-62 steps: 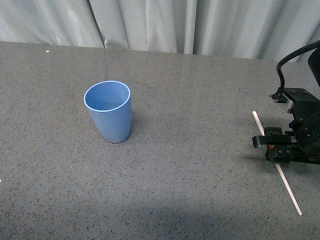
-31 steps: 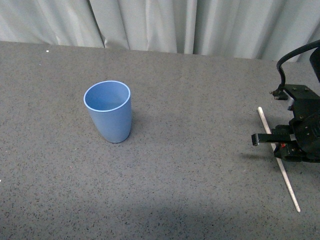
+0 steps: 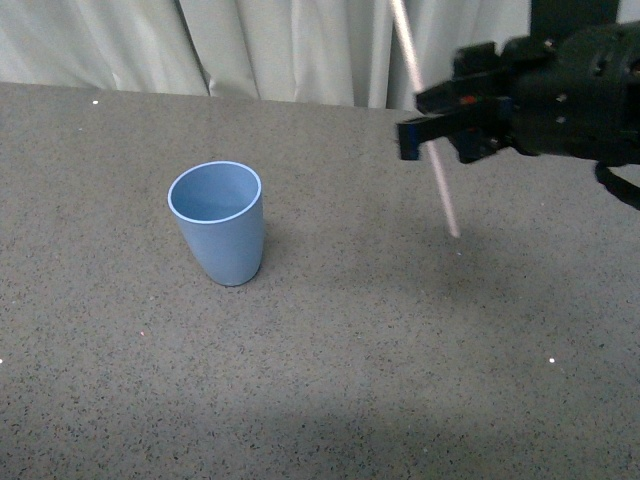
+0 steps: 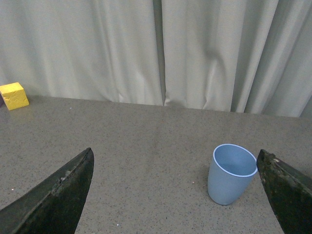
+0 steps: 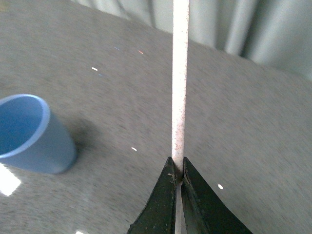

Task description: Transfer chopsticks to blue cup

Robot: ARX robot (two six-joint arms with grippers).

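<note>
Grey speckled tabletop (image 3: 330,380) runs back to pale pleated curtains (image 3: 280,50). On it stands the blue cup (image 3: 217,222), upright. Well to the cup's right, raised off the table, the right gripper (image 3: 427,125) is clamped on the chopstick (image 3: 445,200), which hangs steeply tilted. The left gripper (image 4: 174,153) is spread wide, holding nothing. A yellow block (image 4: 13,95) sits far from the cup, by the curtains.

blue cup (image 3: 216,225): light blue | chopsticks (image 3: 447,200): off-white | table (image 3: 330,380): speckled grey
</note>
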